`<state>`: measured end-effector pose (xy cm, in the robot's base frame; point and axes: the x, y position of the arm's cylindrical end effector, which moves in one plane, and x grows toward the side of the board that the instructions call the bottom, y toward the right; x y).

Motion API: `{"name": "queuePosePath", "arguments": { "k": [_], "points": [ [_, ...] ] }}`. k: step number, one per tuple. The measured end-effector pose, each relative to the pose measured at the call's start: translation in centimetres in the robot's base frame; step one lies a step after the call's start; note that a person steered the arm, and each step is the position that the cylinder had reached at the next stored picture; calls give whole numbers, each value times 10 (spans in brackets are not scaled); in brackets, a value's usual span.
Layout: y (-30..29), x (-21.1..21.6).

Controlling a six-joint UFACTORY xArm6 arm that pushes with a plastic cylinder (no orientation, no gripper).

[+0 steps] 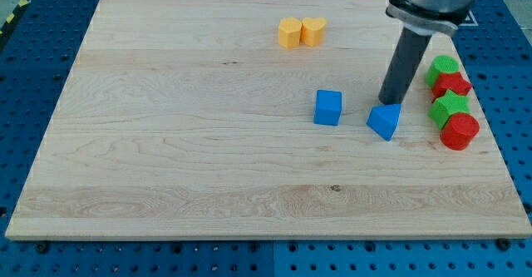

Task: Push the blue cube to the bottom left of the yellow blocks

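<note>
The blue cube (328,107) sits on the wooden board right of centre. A blue triangular block (384,121) lies to its right. My tip (386,103) stands just above the blue triangular block's top edge, touching or nearly touching it, and to the right of the blue cube. The two yellow blocks, a hexagon-like one (289,32) and a heart-like one (313,31), sit side by side near the view's top, above and left of the blue cube.
At the board's right edge a column of blocks stands: a green block (442,67), a red star-like block (454,83), a second green block (450,106) and a red block (459,131). The wooden board (166,144) lies on a blue perforated table.
</note>
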<state>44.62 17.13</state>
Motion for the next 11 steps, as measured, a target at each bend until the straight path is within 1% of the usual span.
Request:
{"name": "queuePosePath", "arguments": {
  "k": [1, 2, 3, 4, 5, 6, 7, 8, 9, 10, 11],
  "points": [
    [-1, 31],
    [-26, 54],
    [-65, 50],
    [-83, 7],
    [-89, -33],
    [-89, -25],
    [-105, -30],
    [-175, -36],
    [-216, -36],
    [-216, -36],
    [-216, -79]
  ]
}}
